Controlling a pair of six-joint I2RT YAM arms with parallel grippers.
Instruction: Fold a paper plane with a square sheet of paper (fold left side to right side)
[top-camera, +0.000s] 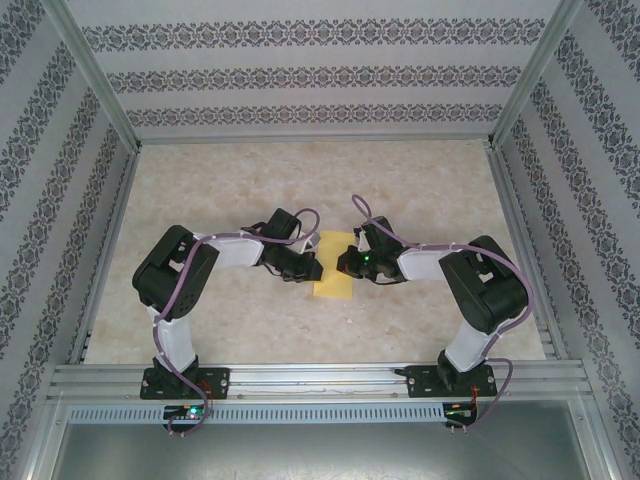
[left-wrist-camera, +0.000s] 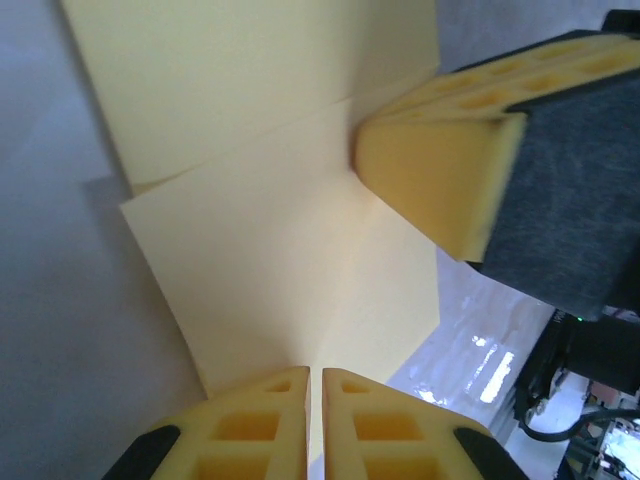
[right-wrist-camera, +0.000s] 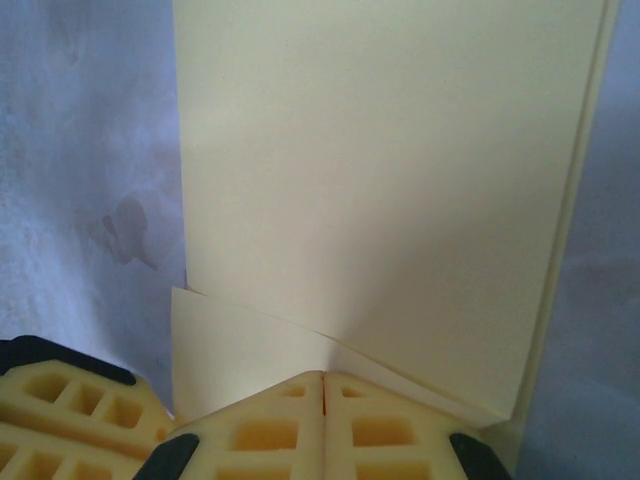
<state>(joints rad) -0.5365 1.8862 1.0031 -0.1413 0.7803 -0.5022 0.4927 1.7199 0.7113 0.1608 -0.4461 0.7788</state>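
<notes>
The left hand (top-camera: 303, 268) is reaching in over the marbled tabletop (top-camera: 250, 180) to the left edge of the square sheet of paper (top-camera: 335, 278). In its wrist view, the left hand (left-wrist-camera: 314, 400) is showing its yellow pads drawn together to a hairline slit. A soft valley in the paper (left-wrist-camera: 270, 260) is running straight into that slit, but it is not yet nipping the sheet's edge.

The sheet is lying near the middle of the tabletop, between the two hands and touched by both. It is already doubled over, with one pale-yellow layer sitting slightly askew on the other.

The right hand (top-camera: 350, 265) is coming in from the right side. Its wrist view is showing the right hand (right-wrist-camera: 322, 400) fully closed with nothing visible between the pads, and its tip is bearing down on the paper (right-wrist-camera: 390, 170). One of its pads (left-wrist-camera: 430, 190) is pressing where the layers meet.

The paper is looking very light, thin and limp. It is likely going to buckle under a sideways push, slide easily on the smooth tabletop, and crease for good wherever it is squeezed. The safest hold is a shallow pinch at a free edge or corner, with the other hand pinning the sheet flat close to the intended fold line.
</notes>
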